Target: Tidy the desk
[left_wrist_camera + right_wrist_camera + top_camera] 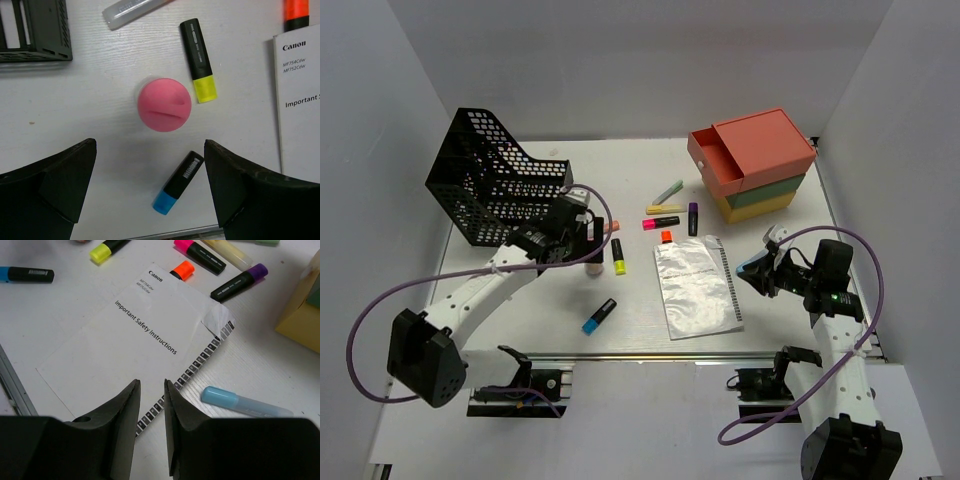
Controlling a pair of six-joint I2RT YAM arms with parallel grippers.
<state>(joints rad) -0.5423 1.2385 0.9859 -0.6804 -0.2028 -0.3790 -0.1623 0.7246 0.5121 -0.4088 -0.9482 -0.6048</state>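
Observation:
The white desk (620,180) holds scattered highlighters and pens. My left gripper (582,232) (150,145) is wide open and empty, hovering over a round pink-topped object (164,104) (595,266). A yellow-capped highlighter (198,60) (619,257) lies beside it and a blue-capped one (178,182) (599,316) lies nearer the front rail. My right gripper (752,272) (151,382) has its jaws almost together with nothing between them, above the right edge of a Canon safety booklet (125,350) (697,288). A light blue pen (245,402) lies just right of it.
A black mesh basket (490,185) stands at the back left. A coral, green and yellow drawer box (755,165) stands at the back right with its coral drawer slid out. Pink (660,222), orange (667,237) and purple (693,218) highlighters and two pale pens (666,200) lie mid-desk.

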